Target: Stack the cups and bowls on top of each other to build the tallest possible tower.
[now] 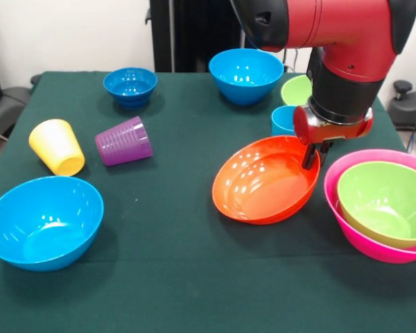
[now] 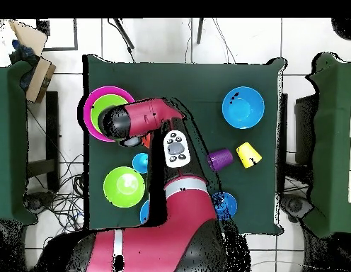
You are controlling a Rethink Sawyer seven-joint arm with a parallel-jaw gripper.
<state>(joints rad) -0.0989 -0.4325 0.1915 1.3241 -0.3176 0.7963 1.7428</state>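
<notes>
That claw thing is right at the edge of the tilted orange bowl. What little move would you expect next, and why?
Probably a short lift of the orange bowl toward the pink bowl beside it, which already holds a lime green bowl. The gripper sits at the orange bowl's far rim and the bowl is tipped up, held between the closed fingers.

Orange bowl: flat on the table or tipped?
Tipped. In the front view the orange bowl tilts so its opening faces the camera, far rim raised, with the gripper at that rim. The gripper holds it by that rim.
</notes>
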